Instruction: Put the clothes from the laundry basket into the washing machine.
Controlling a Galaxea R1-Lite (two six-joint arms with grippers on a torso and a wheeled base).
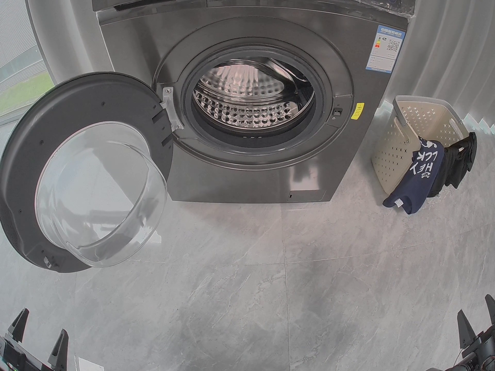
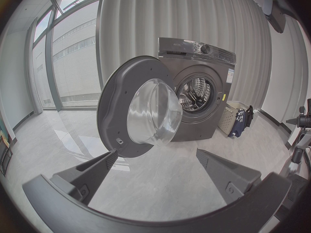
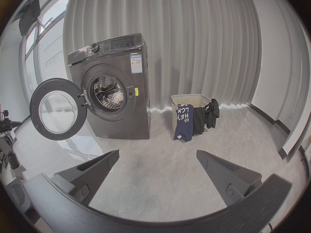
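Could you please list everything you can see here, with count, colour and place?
washing machine: one, dark grey, against the curtain, straight ahead
door: one, dark grey with a clear bowl, swung open to the robot's left
drum: one, silver, no clothes visible inside
laundry basket: one, cream, on the floor right of the machine
navy T-shirt: one, dark blue with white print, draped over the basket's rim
black clothes: count unclear, black, over the rim beside the T-shirt
curtain: one, pale grey, behind the machine and basket
floor: grey marbled tiles
windows: several panes, on the left
left gripper: one, dark grey, open, high above the floor
right gripper: one, dark grey, open, high above the floor
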